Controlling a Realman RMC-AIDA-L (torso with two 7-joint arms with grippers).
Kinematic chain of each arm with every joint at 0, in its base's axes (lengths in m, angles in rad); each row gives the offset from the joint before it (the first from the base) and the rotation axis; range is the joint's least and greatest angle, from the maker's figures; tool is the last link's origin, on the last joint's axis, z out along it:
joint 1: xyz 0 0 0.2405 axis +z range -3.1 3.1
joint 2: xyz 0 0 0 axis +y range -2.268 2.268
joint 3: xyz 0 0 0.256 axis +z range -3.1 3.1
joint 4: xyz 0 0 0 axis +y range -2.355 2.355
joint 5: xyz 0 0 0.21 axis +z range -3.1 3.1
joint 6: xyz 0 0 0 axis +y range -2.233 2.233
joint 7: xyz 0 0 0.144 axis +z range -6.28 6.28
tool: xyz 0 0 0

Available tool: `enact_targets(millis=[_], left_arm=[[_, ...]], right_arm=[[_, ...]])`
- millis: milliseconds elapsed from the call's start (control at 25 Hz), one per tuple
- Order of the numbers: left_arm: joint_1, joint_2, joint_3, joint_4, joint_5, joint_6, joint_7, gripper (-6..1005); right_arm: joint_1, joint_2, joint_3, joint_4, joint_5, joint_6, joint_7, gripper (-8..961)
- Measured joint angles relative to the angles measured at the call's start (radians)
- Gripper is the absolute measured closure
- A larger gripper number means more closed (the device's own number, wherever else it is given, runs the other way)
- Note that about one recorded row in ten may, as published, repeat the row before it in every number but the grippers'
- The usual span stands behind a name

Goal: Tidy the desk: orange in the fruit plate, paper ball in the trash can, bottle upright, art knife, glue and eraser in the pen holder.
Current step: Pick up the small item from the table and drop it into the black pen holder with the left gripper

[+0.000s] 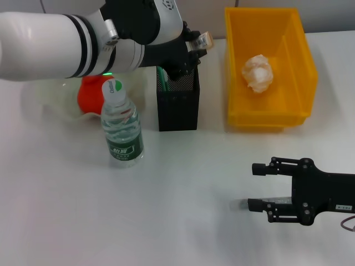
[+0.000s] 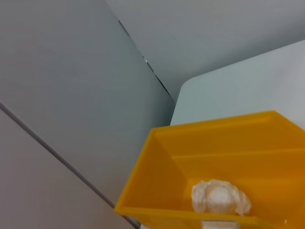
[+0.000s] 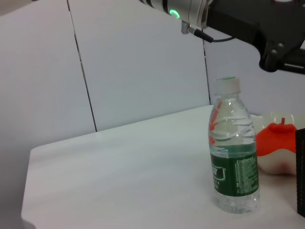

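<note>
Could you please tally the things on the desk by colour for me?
Yellow: 1, trash can
Black: 1, pen holder
White: 1, paper ball
Orange: 1, orange
Pale green: 1, fruit plate
Clear: 2, bottle and tube-like thing under the right gripper
Total: 7

The bottle (image 1: 122, 128) has a green label (image 3: 235, 177) with white printing, but the characters are too small and blurred to read in the head view and in the right wrist view. Its white cap (image 1: 114, 89) carries a green mark with tiny lettering that also cannot be read. The eraser (image 1: 204, 40) in the left gripper (image 1: 195, 46) shows a white sticker with barcode-like lines, and no number on it is legible.
</note>
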Motion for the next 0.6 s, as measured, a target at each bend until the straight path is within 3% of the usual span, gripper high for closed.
enact_targets(millis=[600], left_arm=[[-0.034, 0.000, 0.017, -0.057, 0.085, -0.007, 0.007, 734]], right_arm=[[0.001, 0.002, 0.000, 0.000, -0.001, 0.001, 0.000, 223]])
